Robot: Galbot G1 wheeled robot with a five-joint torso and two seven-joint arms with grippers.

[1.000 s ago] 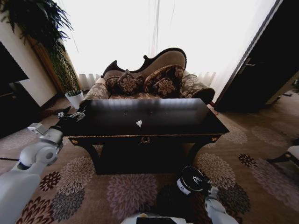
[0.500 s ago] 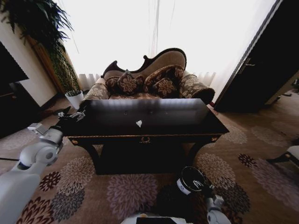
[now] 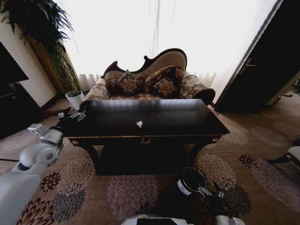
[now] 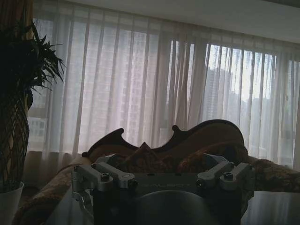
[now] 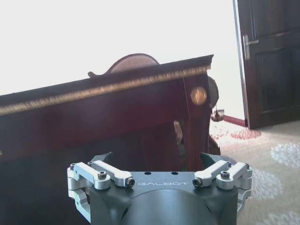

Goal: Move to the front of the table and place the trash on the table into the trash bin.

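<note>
Sitting room with a flowered carpet (image 3: pixel 126 190), sheer curtains (image 4: pixel 154 89) over a bright window, and a carved sofa (image 3: pixel 150 77) behind the table (image 3: pixel 154 123). The table (glossy black, gold trim along its front edge) stands straight ahead in the head view. One white wad of trash (image 3: pixel 139 124) lies near the middle of its top, apart from both arms. The bin (image 3: pixel 191 180) stands on the carpet in front of the table, towards its right end.

Left gripper (image 3: pixel 70 116): raised at the table's left end, well above the top, holding nothing visible; whether its fingers are apart cannot be told. A potted plant (image 3: pixel 74 98) stands just beyond it.

Right gripper (image 5: pixel 159 161): low beside the bin, facing the table's front edge and a leg; its fingers stand wide apart and hold nothing. A dark door (image 5: pixel 269 61) lies beyond.
</note>
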